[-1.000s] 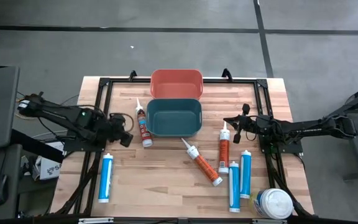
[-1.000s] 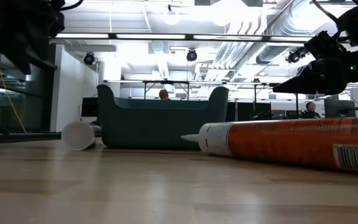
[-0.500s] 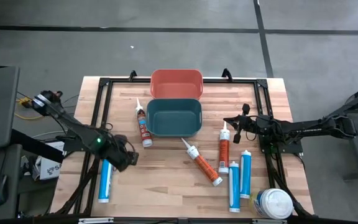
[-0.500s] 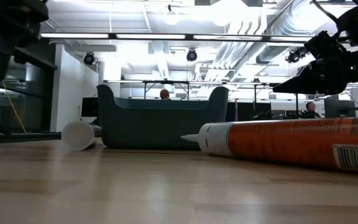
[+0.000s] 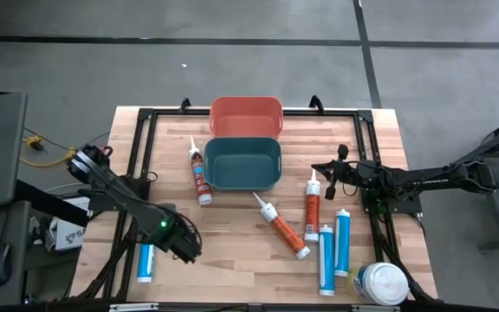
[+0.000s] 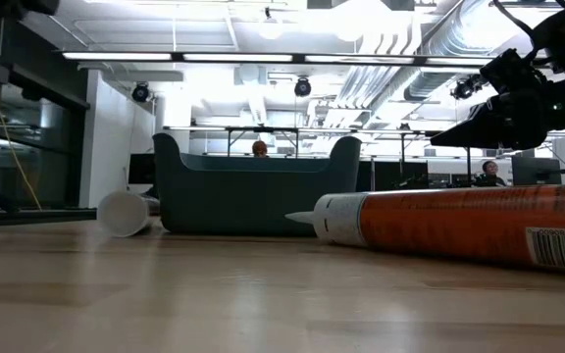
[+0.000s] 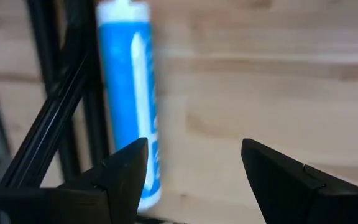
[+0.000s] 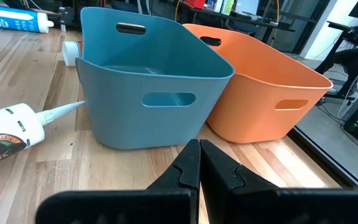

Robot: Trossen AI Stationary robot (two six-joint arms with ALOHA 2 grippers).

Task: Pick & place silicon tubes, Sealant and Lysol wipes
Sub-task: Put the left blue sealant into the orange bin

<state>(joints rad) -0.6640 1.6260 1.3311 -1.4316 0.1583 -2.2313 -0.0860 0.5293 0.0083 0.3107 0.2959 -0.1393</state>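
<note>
The blue silicone tube (image 5: 145,262) I'm going for lies at the lower left of the high view, on the wooden table (image 5: 232,251) near its left edge, long axis running up and down the frame. In my left wrist view the same tube (image 7: 129,93) sits beside the black frame rail (image 7: 61,112), its white nozzle end at the top of that picture. It is offset toward one fingertip, not centred in the gap, so I judge the coming move turns on shifting sideways until the tube lies between the fingers, and on getting them across its axis, not along it.

My left gripper (image 5: 183,245) hovers just beside the tube, on its right in the high view, partly covering its upper end. The fingers (image 7: 120,171) stand wide apart and hold nothing; bare wood shows between them. This arm is far nearer to this tube than the other.

My right gripper (image 5: 329,172) waits at centre right of the high view, above the red sealant tube (image 5: 311,208), with two more blue tubes (image 5: 334,247) and the Lysol wipes canister (image 5: 380,282) further toward the lower right. Its fingertips are pressed together, empty, and pointed at the teal bin (image 8: 148,93) and the orange bin (image 8: 260,87) behind it.
</note>
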